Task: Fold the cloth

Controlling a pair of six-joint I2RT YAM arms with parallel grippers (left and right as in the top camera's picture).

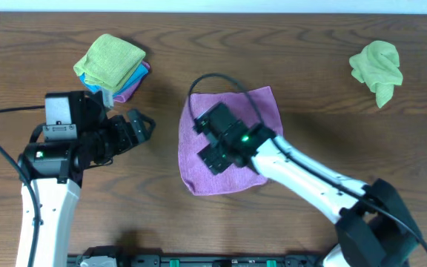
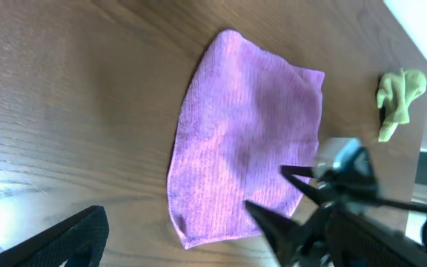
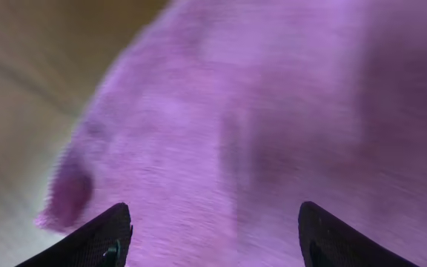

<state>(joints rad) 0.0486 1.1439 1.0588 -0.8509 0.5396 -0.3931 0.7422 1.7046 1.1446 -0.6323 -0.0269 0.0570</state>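
While right gripper (image 3: 213, 211) overhangs cloth (image 1: 259, 111), wood table (image 1: 310, 70) around

Outstretched right arm (image 1: 302, 174), right fingers (image 3: 87, 239) partly open, bent left arm (image 1: 49, 194), left fingers (image 1: 142, 123) parted.

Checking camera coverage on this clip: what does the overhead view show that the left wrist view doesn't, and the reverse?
Overhead only: the stack of folded cloths, near the left gripper. Left wrist only: a side-on look at the right gripper, open, over the purple cloth. Both: the purple cloth spread flat, the crumpled green cloth, the wooden table.
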